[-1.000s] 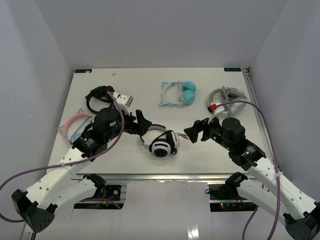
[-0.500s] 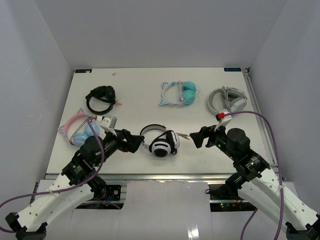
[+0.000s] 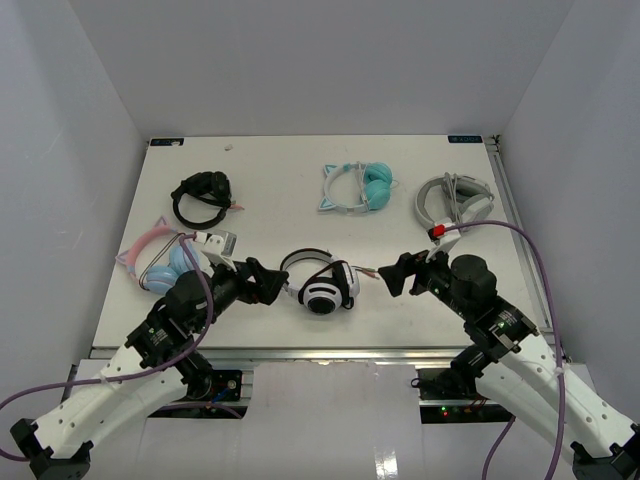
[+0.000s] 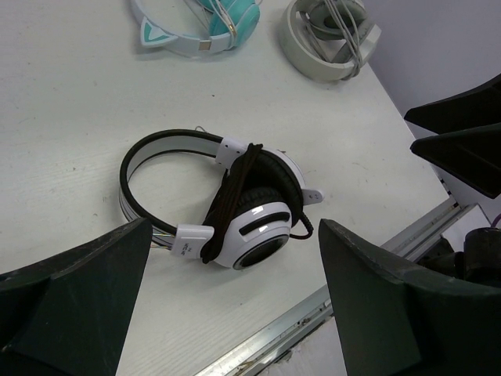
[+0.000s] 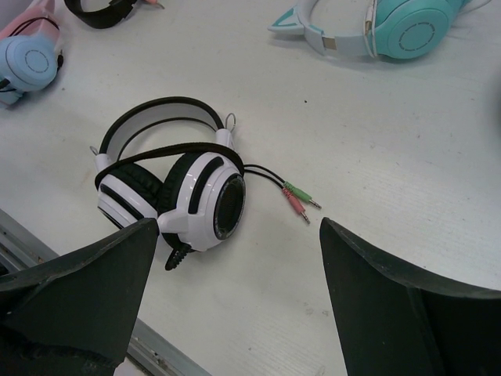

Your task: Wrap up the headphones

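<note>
Most of the wrapping looks done to us: the headphones (image 3: 320,285) lie on their side on the table (image 3: 280,190), near its front edge and between the two arms, cups close together. The cable (image 4: 232,194) crosses the cups in a tight black band of turns, plainest from the left wrist. Only a short tail is loose. It leads out of the headphones on the right-arm side and ends in the pink and green plugs (image 5: 294,192), which lie flat just beside the cups. We judge that what is left, if anything, is tucking that tail away. We cannot tell whether the turns are fastened or would slacken if the headphones were moved. Well above the table, on the headphones' left-arm side, hovers the left gripper (image 3: 272,283), fingers spread wide with nothing between them and not touching the headband. On the opposite side, near the plugs, the right gripper (image 3: 390,273) is equally wide apart and empty. Farther from the headphones are four other sets. A pink set (image 3: 160,260) lies beyond the left gripper, a black set (image 3: 203,195) behind and to the left, a teal set (image 3: 355,187) straight behind, and a grey set (image 3: 455,198) behind and to the right.
</note>
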Available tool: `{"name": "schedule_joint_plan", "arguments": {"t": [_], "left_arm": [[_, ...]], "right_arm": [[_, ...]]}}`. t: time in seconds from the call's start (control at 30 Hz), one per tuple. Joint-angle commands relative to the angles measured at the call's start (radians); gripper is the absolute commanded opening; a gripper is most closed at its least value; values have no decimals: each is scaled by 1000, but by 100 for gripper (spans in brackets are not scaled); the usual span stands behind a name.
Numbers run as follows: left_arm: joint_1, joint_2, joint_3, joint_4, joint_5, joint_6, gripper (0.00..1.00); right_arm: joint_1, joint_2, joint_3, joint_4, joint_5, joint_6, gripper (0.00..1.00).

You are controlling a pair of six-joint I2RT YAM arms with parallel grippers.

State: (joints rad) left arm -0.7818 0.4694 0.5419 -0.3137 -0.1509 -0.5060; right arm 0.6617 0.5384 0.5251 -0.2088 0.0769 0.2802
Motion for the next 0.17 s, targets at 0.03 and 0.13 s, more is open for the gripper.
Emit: {"name": "schedule_joint_plan", "arguments": {"t": [0.03, 0.13], "left_arm": [[-4, -5, 30, -13, -25, -10, 98], [-5, -9, 31, -15, -27, -10, 98]], "right_arm": [[3, -15, -7, 32, 15, -11, 90], [3, -15, -8, 33, 11, -12, 90]]}}
